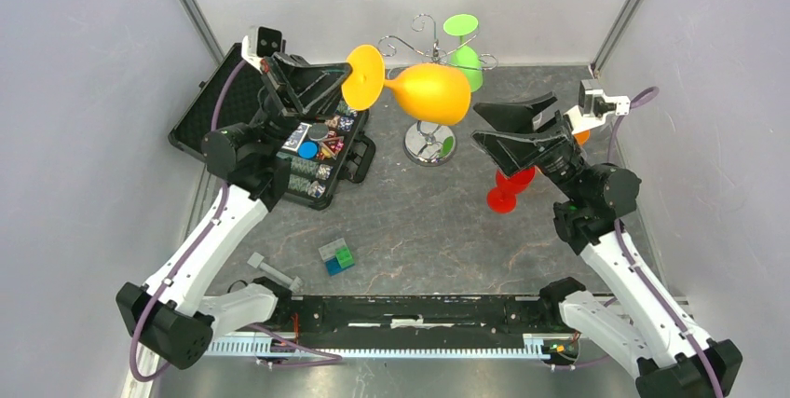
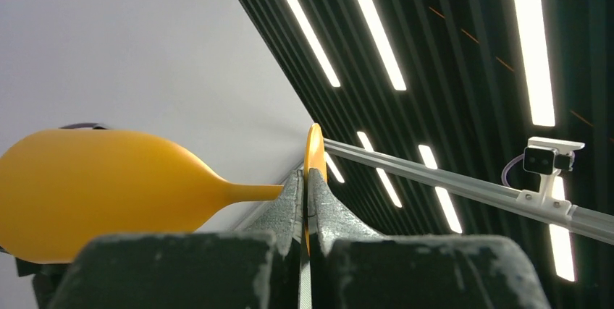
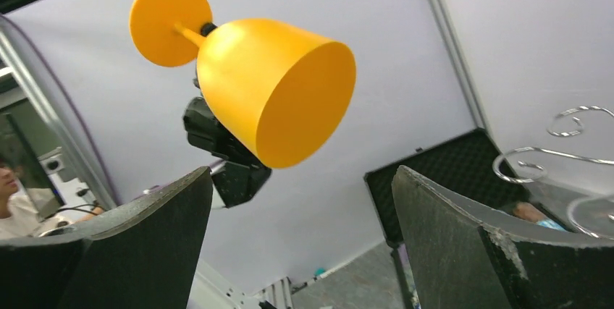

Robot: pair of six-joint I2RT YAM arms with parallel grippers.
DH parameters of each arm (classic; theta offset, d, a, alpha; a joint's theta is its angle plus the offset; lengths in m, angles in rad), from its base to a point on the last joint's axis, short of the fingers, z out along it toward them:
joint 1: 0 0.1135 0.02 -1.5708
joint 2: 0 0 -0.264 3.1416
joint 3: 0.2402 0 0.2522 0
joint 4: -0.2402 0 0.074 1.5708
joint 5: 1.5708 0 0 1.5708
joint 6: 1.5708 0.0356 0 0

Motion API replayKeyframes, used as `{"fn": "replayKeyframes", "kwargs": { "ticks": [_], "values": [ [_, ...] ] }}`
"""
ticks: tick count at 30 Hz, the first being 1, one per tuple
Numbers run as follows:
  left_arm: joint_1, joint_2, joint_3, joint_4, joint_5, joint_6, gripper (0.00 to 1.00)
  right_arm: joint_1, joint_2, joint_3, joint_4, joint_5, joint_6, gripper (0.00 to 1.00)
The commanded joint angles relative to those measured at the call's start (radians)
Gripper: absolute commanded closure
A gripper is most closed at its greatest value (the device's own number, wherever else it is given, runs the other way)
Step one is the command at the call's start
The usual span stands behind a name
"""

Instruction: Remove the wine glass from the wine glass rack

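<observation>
Up at the far side of the table, the left arm is bent at the elbow, its wrist raised and turned toward the right arm. The left gripper (image 1: 350, 82) is closed tight on the foot of the orange glass (image 1: 433, 92); the left wrist view shows both fingers (image 2: 289, 200) pinching the thin disc edge-on. The glass lies sideways in the air, stem level, bowl pointing away from this gripper toward the right one. The right arm reaches forward with its forearm raised. The right gripper (image 1: 477, 122) stands wide open and holds nothing, its fingertips just beside the bowl's rim. From the right wrist, the bowl's mouth hangs above and between the jaws, apart from the scrolls of the rack (image 3: 572, 151), which stands beyond the glass.
</observation>
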Motion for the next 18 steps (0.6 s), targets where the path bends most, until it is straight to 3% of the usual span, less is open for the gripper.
{"fn": "replayKeyframes", "kwargs": {
  "ticks": [1,7,18],
  "values": [
    [-0.056,-0.015,-0.021,0.019,-0.064,0.007,0.98,0.004,0.036,0.019,0.240,-0.067,0.128,0.03],
    [-0.123,0.009,-0.030,0.030,-0.075,0.014,0.98,0.006,0.073,0.018,0.400,-0.112,0.178,0.15],
    [-0.131,0.051,-0.036,0.064,-0.057,-0.013,0.98,0.011,0.148,0.013,0.701,-0.135,0.331,0.50]
  ]
}}
